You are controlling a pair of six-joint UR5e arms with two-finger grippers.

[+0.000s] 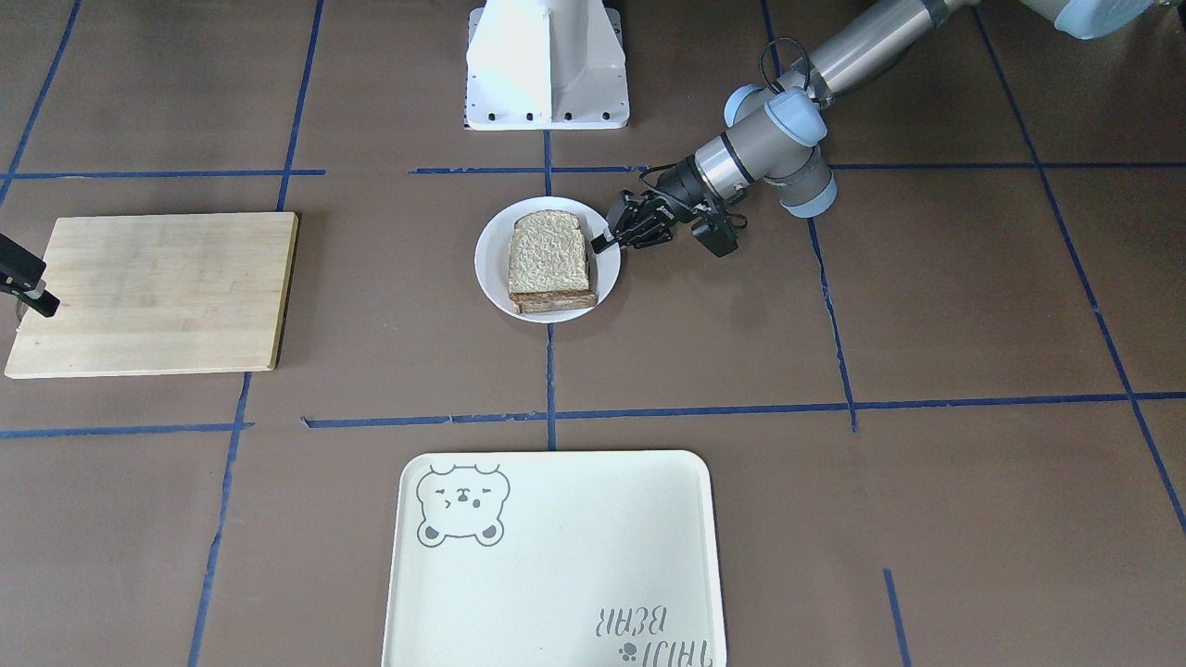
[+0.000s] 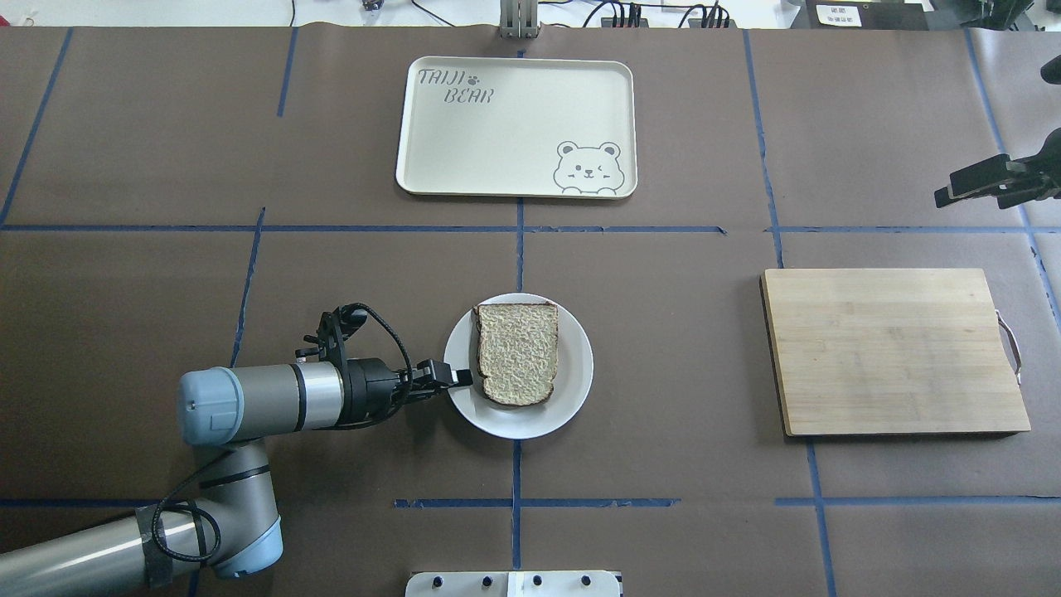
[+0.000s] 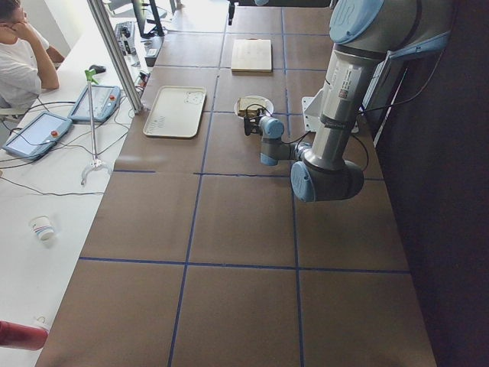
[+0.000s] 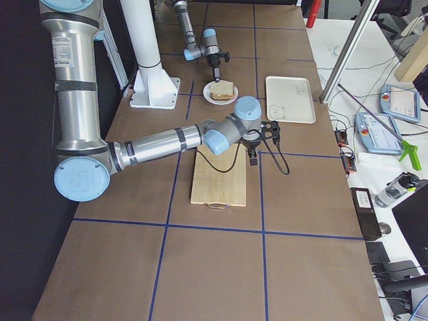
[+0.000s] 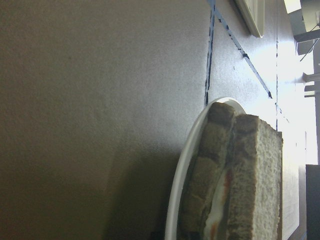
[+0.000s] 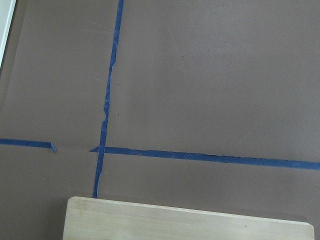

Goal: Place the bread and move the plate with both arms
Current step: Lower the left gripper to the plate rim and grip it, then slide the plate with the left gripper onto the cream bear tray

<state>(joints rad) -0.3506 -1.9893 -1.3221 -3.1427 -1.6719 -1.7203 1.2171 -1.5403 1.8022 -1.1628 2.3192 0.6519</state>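
The bread point(image 2: 518, 352) lies as the top slice of a stack on the white plate point(image 2: 572, 398) at the table's middle. In the front view the bread point(image 1: 548, 248) shows lower slices under it on the plate point(image 1: 491, 269). My left gripper point(image 2: 460, 379) reaches in low from the side, its jaws still closing on the plate's near-left rim. The left wrist view shows the plate rim point(image 5: 182, 175) and the bread's edge point(image 5: 260, 175) close up. My right gripper point(image 2: 945, 197) hangs open and empty beyond the wooden board's far right corner.
A wooden cutting board point(image 2: 895, 350) lies to the right of the plate. The cream bear tray point(image 2: 514, 124) sits at the far middle of the table. The white fixed base point(image 1: 547, 65) stands on the robot's side.
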